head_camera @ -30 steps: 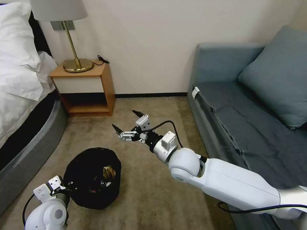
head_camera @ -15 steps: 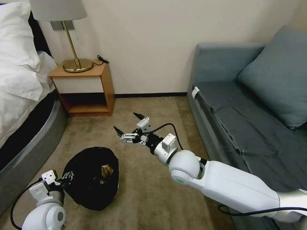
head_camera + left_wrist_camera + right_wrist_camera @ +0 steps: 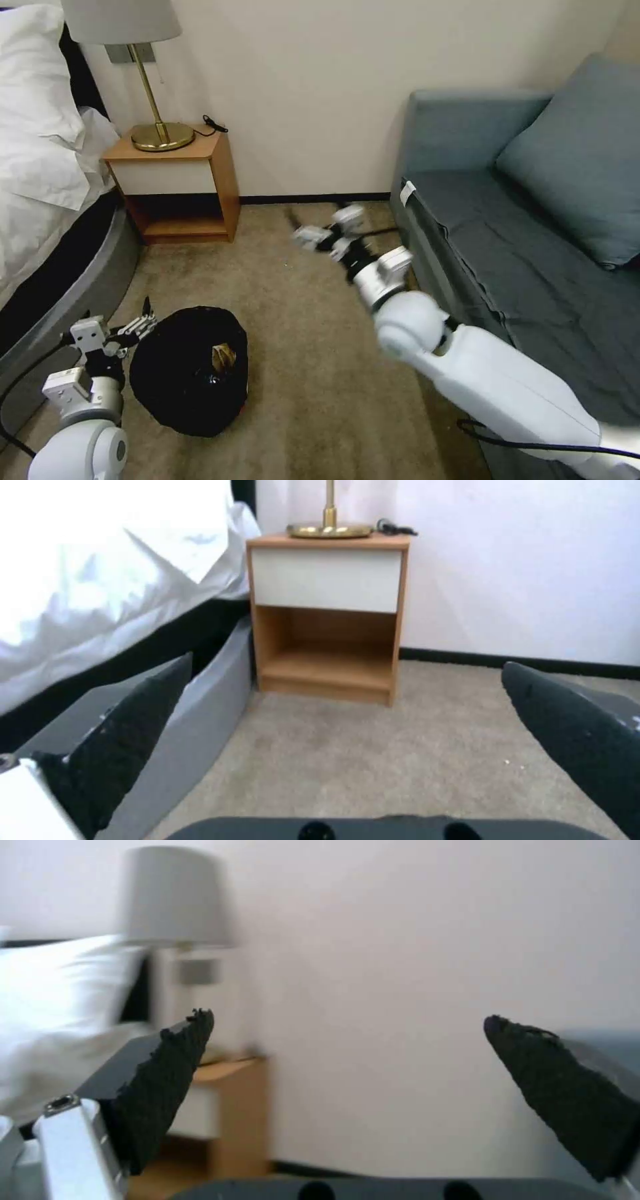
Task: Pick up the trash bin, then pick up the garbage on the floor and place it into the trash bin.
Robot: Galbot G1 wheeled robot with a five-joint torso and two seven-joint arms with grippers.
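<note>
While the trash bin (image 3: 189, 370) sits on the floor (image 3: 313, 373) with a wrapper inside, our left gripper (image 3: 142, 320) hangs just beside its rim, fingers wide, and our right gripper (image 3: 303, 223) hovers well apart, fingers wide.

I'm looking into a bedroom, hotel-like: a bed with white linen and pillow (image 3: 37, 127), a wooden bedside cabinet (image 3: 177, 183) carrying a brass lamp (image 3: 150, 87), a grey-blue fabric sofa (image 3: 527, 233), beige carpet floor (image 3: 300, 373).
</note>
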